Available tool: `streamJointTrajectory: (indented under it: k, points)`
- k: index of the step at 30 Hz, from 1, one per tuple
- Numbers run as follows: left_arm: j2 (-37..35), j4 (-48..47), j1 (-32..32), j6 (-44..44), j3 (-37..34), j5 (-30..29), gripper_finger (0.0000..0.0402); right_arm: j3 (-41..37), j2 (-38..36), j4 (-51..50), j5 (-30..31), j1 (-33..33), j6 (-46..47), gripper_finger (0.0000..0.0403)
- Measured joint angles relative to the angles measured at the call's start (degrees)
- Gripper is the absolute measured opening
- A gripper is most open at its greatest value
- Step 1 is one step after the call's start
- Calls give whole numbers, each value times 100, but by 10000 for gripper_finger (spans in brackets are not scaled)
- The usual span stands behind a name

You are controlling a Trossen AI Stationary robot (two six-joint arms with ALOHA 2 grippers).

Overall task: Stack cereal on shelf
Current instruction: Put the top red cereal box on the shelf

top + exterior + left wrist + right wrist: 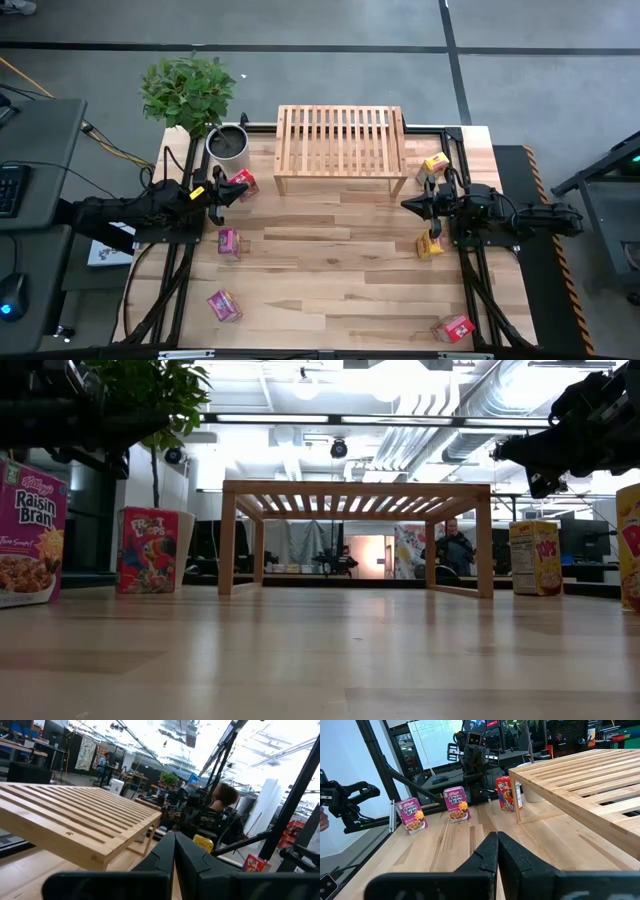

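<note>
Six cereal boxes (pixel 229 242); one shelf (pixel 340 140) bare.

L arm extends from 9 o'clock toward table centre; left gripper (pixel 218 192) raised off surface, fingers (pixel 170 855) pressed together. R arm extends from 3 o'clock; right gripper (pixel 412 204) likewise raised, fingers (pixel 492 851) closed, holding nothing.

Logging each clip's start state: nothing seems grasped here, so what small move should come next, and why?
Probably open the left tool and lower it onto the red Froot Loops box just beside it. The shelf top is bare, all boxes stand on the table, and both tools, including the right tool, are shut and raised.
</note>
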Motion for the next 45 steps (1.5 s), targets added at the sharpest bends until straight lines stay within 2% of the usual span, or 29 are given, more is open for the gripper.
streamJointTrajectory:
  k: [9,11,15,23,26,29,32,38,45]
  points:
    - [66,623,0,-98,6,-151,3,-1,0,-1,-1,2,0,0]
    - [229,523,1,10,114,-270,6,0,-2,0,-1,1,0,0]
    - [818,-548,0,142,730,-585,41,0,-2,-1,-1,2,0,0]
    - [2387,-4225,0,71,2925,-1544,175,0,-2,-1,0,0,0,0]
    - [2927,-5335,3,-331,3547,-1820,218,-1,0,-1,0,1,0,0]
    - [3443,-6134,70,-786,3841,-1777,248,-2,0,-1,-1,0,0,0]
    - [3924,-6495,266,-1035,3892,-1561,266,0,-1,-1,-1,1,0,0]
    - [4559,-6370,928,-842,3924,-990,275,0,0,0,0,0,0,0]
    - [5018,-6368,1669,-447,4127,-978,276,-2,-1,0,0,2,0,0]
